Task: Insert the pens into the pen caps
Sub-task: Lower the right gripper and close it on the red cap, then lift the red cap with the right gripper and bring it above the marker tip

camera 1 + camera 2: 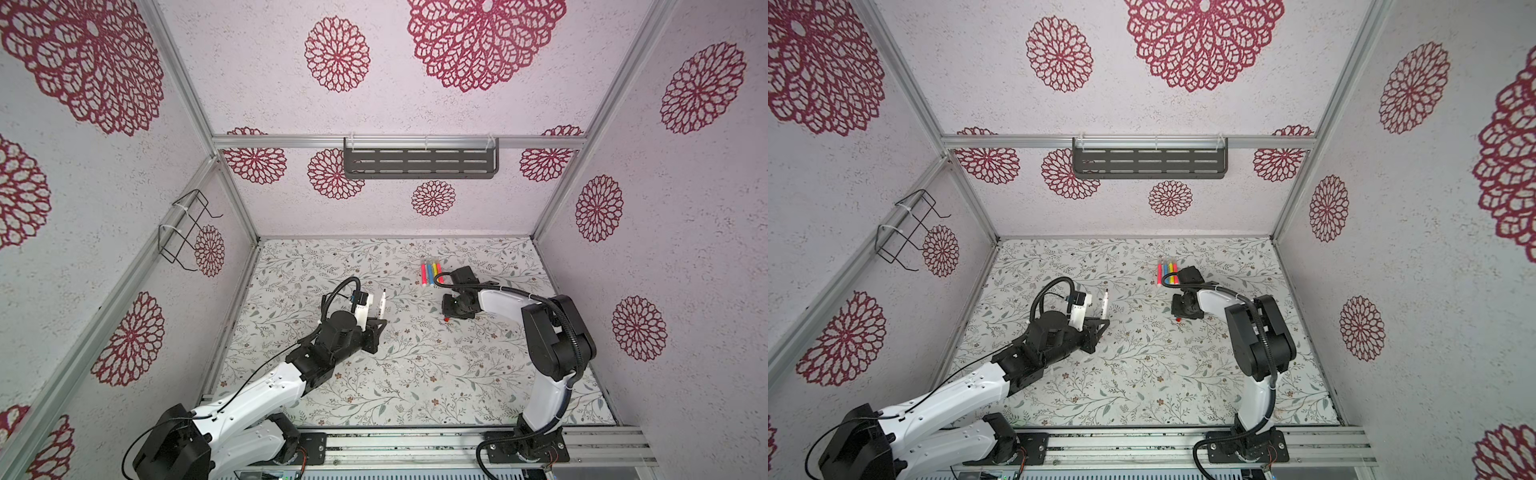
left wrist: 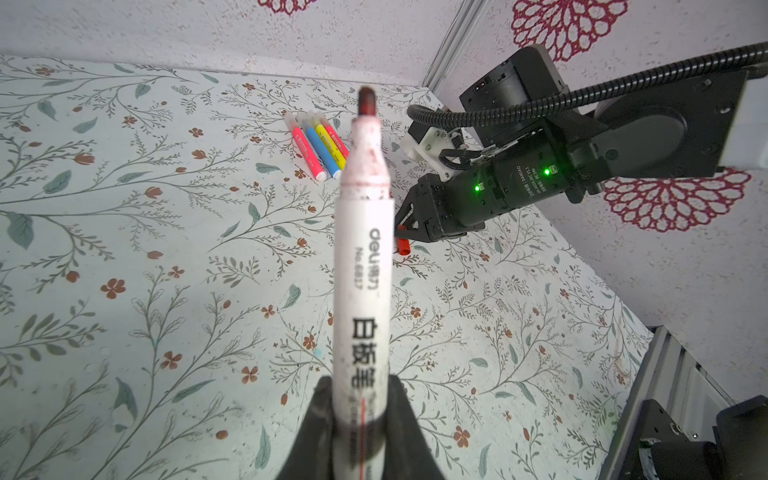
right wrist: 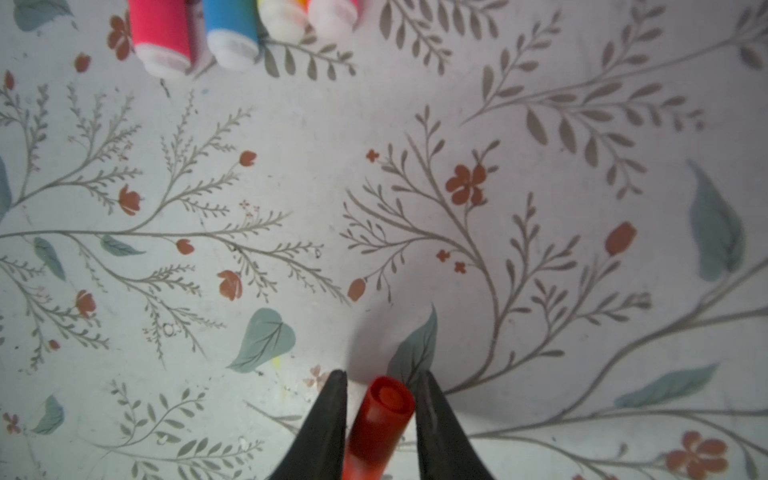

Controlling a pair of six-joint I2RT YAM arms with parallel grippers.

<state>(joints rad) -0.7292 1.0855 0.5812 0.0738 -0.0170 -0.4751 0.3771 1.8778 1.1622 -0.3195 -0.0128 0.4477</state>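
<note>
Floral-print desk (image 1: 415, 374), walls papered with red medallions. Left gripper (image 2: 361, 415) is clamped on a white marker pen (image 2: 363, 270), whose barrel juts straight out from between its fingers, the dark red nib bare at the far end. Right gripper (image 3: 382, 372) sits low at the desk, jaws straddling a red cap (image 3: 380, 415). Slim gaps show beside the cap, so I cannot tell if it is pinched. Four coloured pens (image 1: 431, 272) (pink, blue, yellow, red) lie side by side ahead of the right gripper's fingertips, well apart from the left gripper.
</note>
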